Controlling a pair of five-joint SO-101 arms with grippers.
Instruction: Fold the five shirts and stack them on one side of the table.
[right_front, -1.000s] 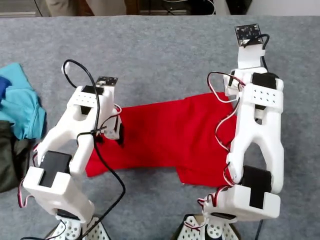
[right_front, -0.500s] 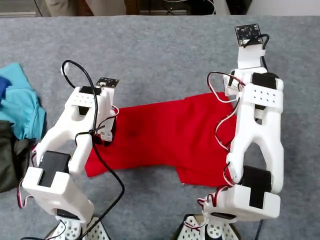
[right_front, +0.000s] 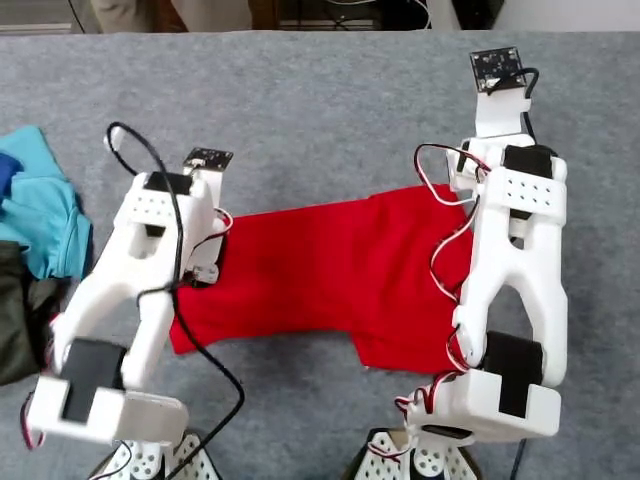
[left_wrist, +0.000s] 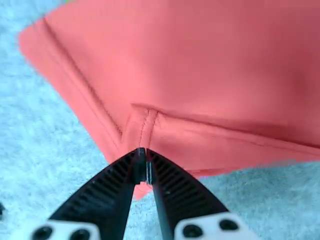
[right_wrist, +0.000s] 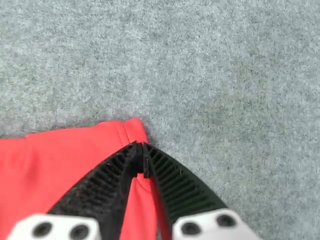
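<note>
A red shirt (right_front: 330, 275) lies spread across the middle of the grey table, between the two white arms. My left gripper (left_wrist: 141, 165) is shut on a seamed edge of the red shirt (left_wrist: 200, 75) at its left end, and the cloth hangs lifted from the table there. My right gripper (right_wrist: 142, 162) is shut on a corner of the red shirt (right_wrist: 60, 155) at its far right end. In the high view the left arm (right_front: 150, 260) stands over the shirt's left edge and the right arm (right_front: 515, 240) over its right edge.
A teal shirt (right_front: 40, 210) and a dark garment (right_front: 20, 320) lie heaped at the table's left edge. Grey carpet-like table surface (right_front: 320, 110) stretches open behind the red shirt.
The left arm has shifted left and risen a little, its gripper now shut on the shirt's left edge. The right arm has not moved.
</note>
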